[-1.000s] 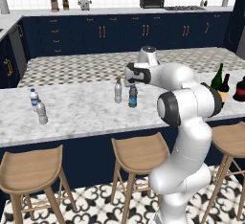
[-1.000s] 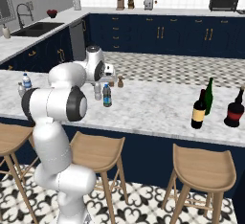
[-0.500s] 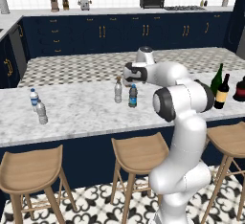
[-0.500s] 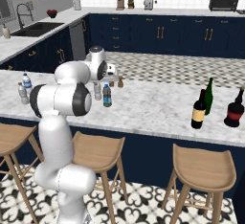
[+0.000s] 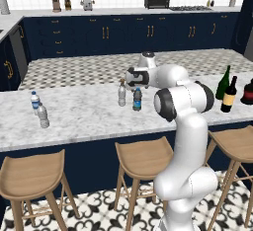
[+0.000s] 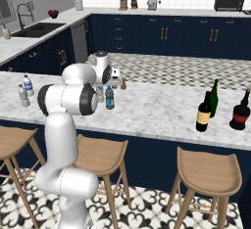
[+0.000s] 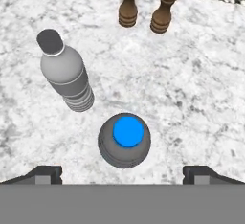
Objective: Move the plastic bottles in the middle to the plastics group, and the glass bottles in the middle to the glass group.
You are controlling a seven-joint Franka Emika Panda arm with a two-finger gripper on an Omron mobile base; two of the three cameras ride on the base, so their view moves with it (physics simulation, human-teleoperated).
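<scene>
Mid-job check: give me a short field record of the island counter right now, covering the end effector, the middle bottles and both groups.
end effector: open, above the dark blue-capped plastic bottle, not gripping
beside it: clear grey unlabelled plastic bottle, upright
plastics group: blue-capped blue-label bottle and plain grey bottle, left end of the counter
glass group: slim green wine bottle and squat dark red bottle, right end
tan-label dark wine bottle: upright, next to the green one
extras: two brown wooden grinders
</scene>
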